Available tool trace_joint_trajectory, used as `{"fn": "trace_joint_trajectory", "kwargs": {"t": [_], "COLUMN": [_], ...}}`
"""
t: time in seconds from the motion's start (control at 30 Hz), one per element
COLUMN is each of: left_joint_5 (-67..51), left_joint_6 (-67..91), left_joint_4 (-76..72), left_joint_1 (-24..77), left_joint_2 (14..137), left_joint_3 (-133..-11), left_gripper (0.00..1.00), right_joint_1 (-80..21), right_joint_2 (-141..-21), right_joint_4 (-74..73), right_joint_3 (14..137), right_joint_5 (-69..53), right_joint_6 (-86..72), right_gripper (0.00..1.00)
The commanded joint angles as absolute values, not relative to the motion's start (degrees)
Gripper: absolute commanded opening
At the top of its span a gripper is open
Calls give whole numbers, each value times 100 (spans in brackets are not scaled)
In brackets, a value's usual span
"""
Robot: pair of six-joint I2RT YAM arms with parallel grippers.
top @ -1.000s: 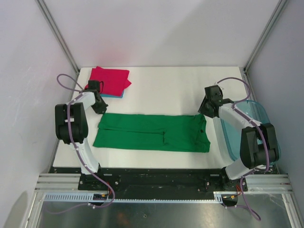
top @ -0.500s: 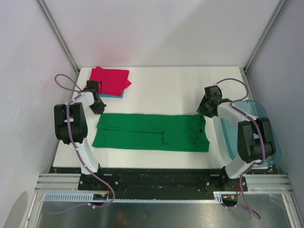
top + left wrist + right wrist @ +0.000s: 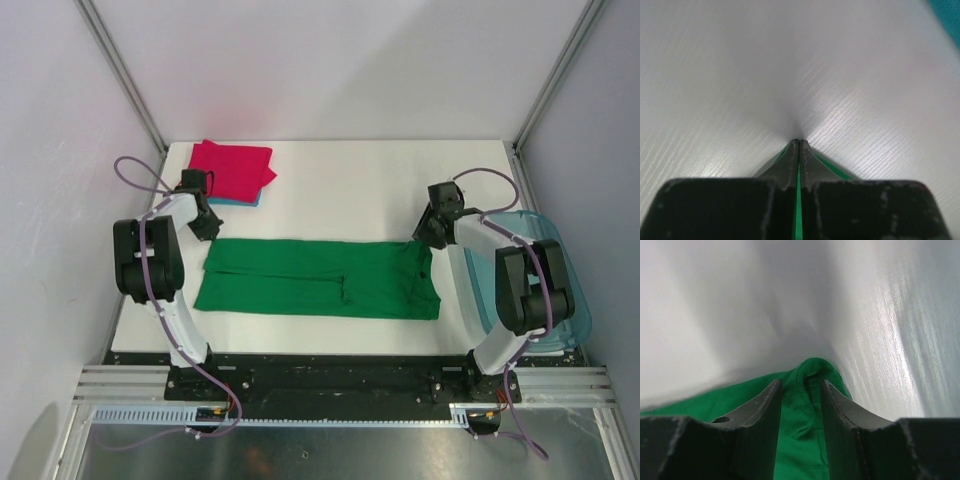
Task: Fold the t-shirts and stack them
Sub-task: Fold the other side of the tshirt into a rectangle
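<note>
The green t-shirt (image 3: 320, 278) lies flat as a long folded strip across the middle of the table. My left gripper (image 3: 209, 231) is at its far left corner; in the left wrist view it (image 3: 799, 142) is shut on a thin edge of green cloth (image 3: 837, 169). My right gripper (image 3: 426, 236) is at the far right corner; in the right wrist view it (image 3: 801, 382) is open, its jaws on either side of a bunched hem of the green shirt (image 3: 800, 440). The folded magenta-red t-shirt (image 3: 232, 168) lies on the light blue one (image 3: 243, 201) at the far left.
A translucent blue-green plastic bin (image 3: 545, 270) stands off the table's right edge, beside the right arm. White walls and metal frame posts close in the back and sides. The table's near edge runs just below the green shirt.
The right gripper has moved a little left and away from the bin, onto the shirt's far right corner. The left gripper has shifted slightly. The shirt lies as before.
</note>
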State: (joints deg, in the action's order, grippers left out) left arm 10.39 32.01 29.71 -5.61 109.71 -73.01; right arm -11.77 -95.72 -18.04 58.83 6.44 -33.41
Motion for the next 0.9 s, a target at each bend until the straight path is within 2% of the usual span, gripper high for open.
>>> {"fn": "trace_joint_trajectory", "kwargs": {"t": [0.0, 0.1, 0.23, 0.3, 0.5, 0.87], "left_joint_5": [1208, 1209, 1258, 1297, 1342, 1203], "left_joint_6": [3257, 3245, 3258, 3260, 3272, 3275], "left_joint_4": [2955, 2957, 2966, 2970, 2985, 2987], "left_joint_1": [-613, -611, -615, -624, -670, -677], "left_joint_2": [10680, 10668, 10628, 10600, 10546, 10619], "left_joint_3": [-7501, -7500, -7498, -7493, -7491, -7558], "left_gripper": [0, 0, 0, 0, 0, 0], "right_joint_1": [-1186, -1181, -1170, -1147, -1048, -1047], "right_joint_2": [-9773, -9852, -9765, -9651, -9475, -9842], "right_joint_4": [-1592, -1569, -1609, -1648, -1632, -1442], "right_joint_3": [5963, 5967, 5962, 5973, 5981, 6385], "right_joint_5": [625, 691, 967, 1182, 1413, 1275], "right_joint_6": [-3474, -3517, -3586, -3615, -3659, -3552], "right_gripper": [39, 30, 7, 2, 0, 0]}}
